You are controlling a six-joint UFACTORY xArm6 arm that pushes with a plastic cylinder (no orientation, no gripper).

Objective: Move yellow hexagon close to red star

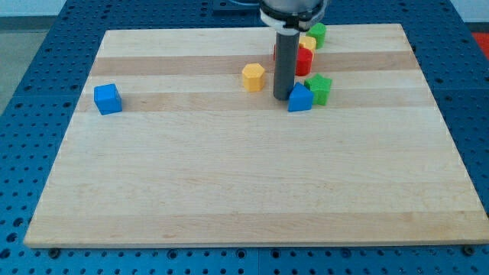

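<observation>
The yellow hexagon [254, 76] sits on the wooden board near the view's top centre. My tip [283, 97] rests on the board just right of it, a small gap apart. The rod hides part of a red block [303, 61], whose shape I cannot make out; it lies right of the hexagon behind the rod. A blue block [299, 98] touches or nearly touches my tip on its right side.
A green star [320, 88] sits right of the blue block. A yellow block [307, 43] and a green block [317, 33] lie near the board's top edge. A blue cube [108, 98] stands at the view's left. The wooden board [244, 183] fills the view.
</observation>
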